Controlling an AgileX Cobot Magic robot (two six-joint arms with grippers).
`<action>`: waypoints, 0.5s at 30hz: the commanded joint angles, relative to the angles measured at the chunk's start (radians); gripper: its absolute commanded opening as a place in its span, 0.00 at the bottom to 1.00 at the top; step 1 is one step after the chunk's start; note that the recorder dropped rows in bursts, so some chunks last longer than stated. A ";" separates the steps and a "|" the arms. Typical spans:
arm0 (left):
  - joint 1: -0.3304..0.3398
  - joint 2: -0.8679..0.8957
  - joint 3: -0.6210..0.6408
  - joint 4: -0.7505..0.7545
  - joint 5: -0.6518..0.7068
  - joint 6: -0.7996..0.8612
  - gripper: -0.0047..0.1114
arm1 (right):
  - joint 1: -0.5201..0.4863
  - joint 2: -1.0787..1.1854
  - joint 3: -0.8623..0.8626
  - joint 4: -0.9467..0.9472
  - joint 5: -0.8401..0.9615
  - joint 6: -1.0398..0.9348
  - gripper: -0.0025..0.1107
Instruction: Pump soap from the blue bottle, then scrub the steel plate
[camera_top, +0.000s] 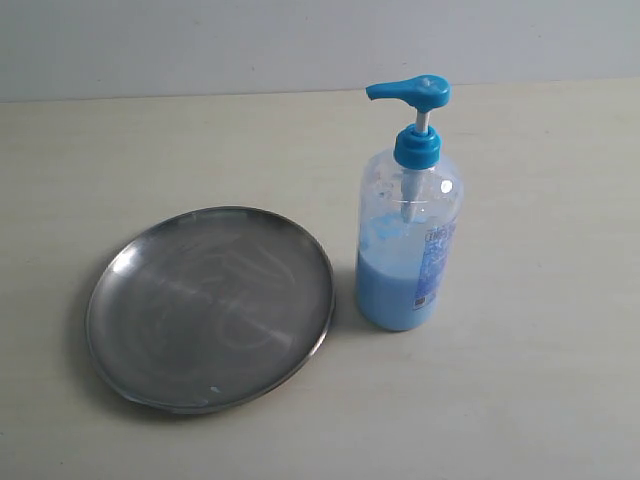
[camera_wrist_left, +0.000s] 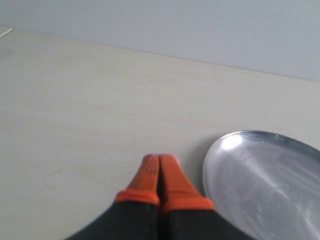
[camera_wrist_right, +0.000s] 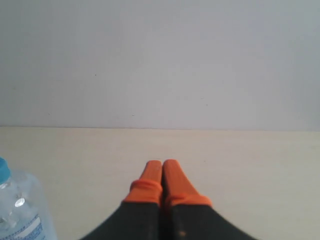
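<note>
blue bottle (camera_top: 408, 240) is standing untouched beside steel plate (camera_top: 210, 300); left gripper (camera_wrist_left: 160, 162) and right gripper (camera_wrist_right: 162, 167) are sitting closed, empty. pumping step pending, likely needing pump head (camera_top: 410, 92) pressed.

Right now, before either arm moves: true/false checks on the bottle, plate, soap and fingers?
1. The blue bottle stands upright beside the steel plate, not on it. True.
2. A blue blob already lies on the plate. False: the soap shows only inside the bottle, and the plate has just faint swirl marks.
3. The left fingers are spread around the plate's rim. False: they are pressed together, holding nothing, beside the rim.
4. The right fingers are closed on nothing. True.
5. The bottle is full to its collar. False: the liquid fills only the lower part.
</note>
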 joint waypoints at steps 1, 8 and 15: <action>0.002 -0.004 0.004 0.003 -0.010 -0.002 0.04 | -0.004 0.038 -0.049 -0.005 -0.014 0.004 0.02; 0.002 -0.004 0.004 0.003 -0.010 -0.002 0.04 | -0.004 0.087 -0.117 -0.005 -0.012 0.004 0.02; 0.002 -0.004 0.004 0.003 -0.010 -0.002 0.04 | -0.004 0.133 -0.177 -0.005 -0.012 0.004 0.02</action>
